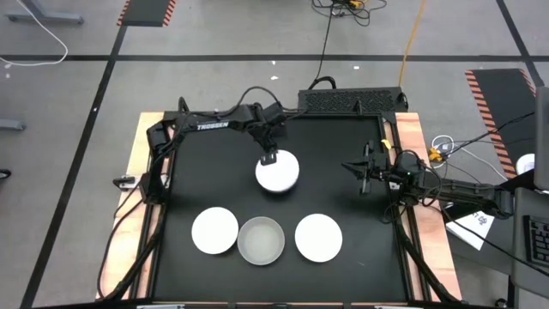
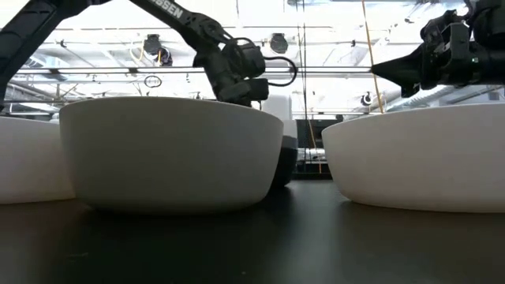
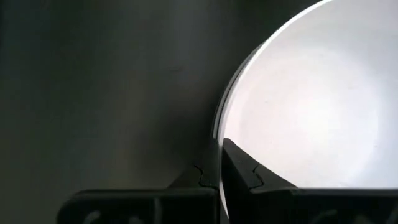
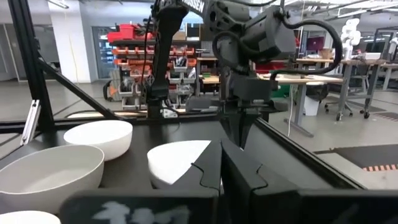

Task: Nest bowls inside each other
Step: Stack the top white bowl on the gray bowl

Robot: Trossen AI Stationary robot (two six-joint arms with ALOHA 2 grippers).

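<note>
Four bowls in sight on the black surface (image 1: 343, 146). Left gripper (image 1: 268, 158) sits at the 11 o'clock edge of a white bowl (image 1: 277, 172) near surface centre; the left wrist view shows its fingers (image 3: 239, 171) pinched together on that bowl's rim (image 3: 219, 134), one inside, one outside — a rim pinch, presumably because the bowl is too wide to span. From the low view a darker bowl (image 2: 286, 164) shows beneath and behind it, so this white one may already sit in a stack; cannot confirm. Along the 6 o'clock side, three in a row: white bowl (image 1: 214, 231) at 7 o'clock, pale grey opaque bowl (image 1: 261, 240) at 6, white bowl (image 1: 318, 237) at 5, close together but separate, mouths up, ready to take or be taken. Right gripper (image 1: 359, 172) waits at 3 o'clock, jaws together, holding nothing, well clear of the bowls. Judgement: nesting under way, front row not yet gathered
</note>
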